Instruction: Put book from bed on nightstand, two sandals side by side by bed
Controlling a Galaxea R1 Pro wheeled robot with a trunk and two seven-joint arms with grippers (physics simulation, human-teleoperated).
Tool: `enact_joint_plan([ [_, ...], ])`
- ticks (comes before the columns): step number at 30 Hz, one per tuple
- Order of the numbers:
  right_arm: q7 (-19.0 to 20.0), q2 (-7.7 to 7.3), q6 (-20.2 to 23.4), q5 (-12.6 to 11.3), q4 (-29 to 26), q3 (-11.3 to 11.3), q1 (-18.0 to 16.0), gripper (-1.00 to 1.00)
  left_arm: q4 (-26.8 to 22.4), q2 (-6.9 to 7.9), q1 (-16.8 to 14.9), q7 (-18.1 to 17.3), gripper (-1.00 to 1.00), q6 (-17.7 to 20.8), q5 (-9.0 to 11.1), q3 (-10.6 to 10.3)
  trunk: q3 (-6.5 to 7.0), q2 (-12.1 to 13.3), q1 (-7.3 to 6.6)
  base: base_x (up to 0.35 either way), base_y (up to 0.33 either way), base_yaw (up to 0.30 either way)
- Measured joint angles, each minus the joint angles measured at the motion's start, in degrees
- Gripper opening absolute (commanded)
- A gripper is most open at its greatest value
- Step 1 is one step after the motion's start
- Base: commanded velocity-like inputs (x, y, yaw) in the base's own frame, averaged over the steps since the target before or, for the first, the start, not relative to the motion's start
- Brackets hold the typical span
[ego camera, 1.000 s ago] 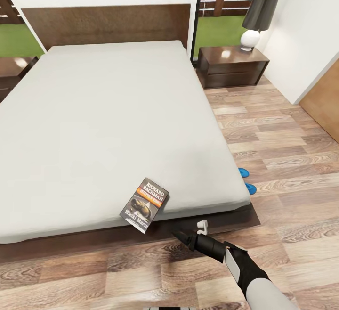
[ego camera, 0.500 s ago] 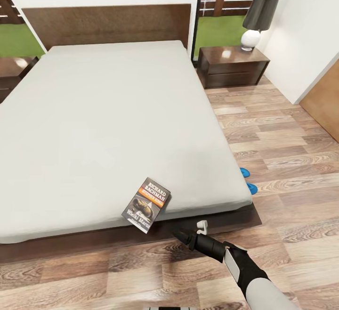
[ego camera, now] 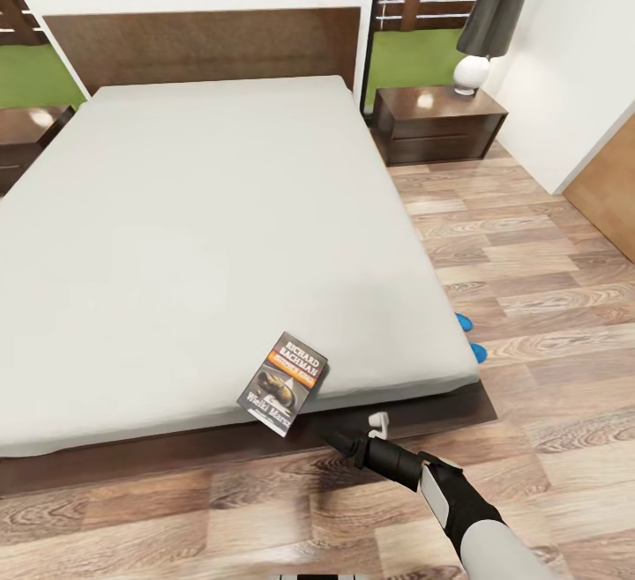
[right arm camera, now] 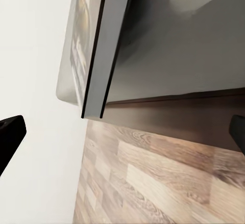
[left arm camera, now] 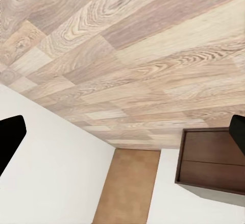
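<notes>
The book (ego camera: 284, 383) lies on the bed (ego camera: 220, 210) near the pale mattress's front edge, one corner hanging over it. My right gripper (ego camera: 348, 439) hovers low over the floor just right of the book and in front of the bed frame. In the right wrist view the book (right arm camera: 94, 55) shows edge-on ahead of the right gripper (right arm camera: 122, 134), whose dark fingertips (right arm camera: 10, 132) stand wide open. The two sandals (ego camera: 471, 338), bright blue, peek out on the floor behind the mattress's right front corner. One nightstand (ego camera: 437, 122) stands right of the headboard, another nightstand (ego camera: 22, 135) left. My left gripper (left arm camera: 122, 134) is open over floor.
A lamp (ego camera: 487, 33) with a dark shade occupies the right nightstand's top. A white wall and brown door (ego camera: 608, 192) bound the floor strip right of the bed. The left wrist view shows wood floor, a brown door (left arm camera: 130, 183) and a dark cabinet (left arm camera: 212, 163).
The whole head view has drifted a little, so bed, book and sandals sit slightly further right in the picture. The right arm keeps its place in view.
</notes>
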Motion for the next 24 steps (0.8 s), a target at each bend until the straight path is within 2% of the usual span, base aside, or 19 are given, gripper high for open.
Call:
enact_joint_plan([
  [24, 0.0, -0.01, 0.0, 0.0, 0.0, 0.0, 0.0, 1.0, 0.0, 0.0, 0.0, -1.5, 1.0, 0.0, 0.0, 0.0, 0.0, 0.0, 0.0, 0.0, 0.125, 0.0],
])
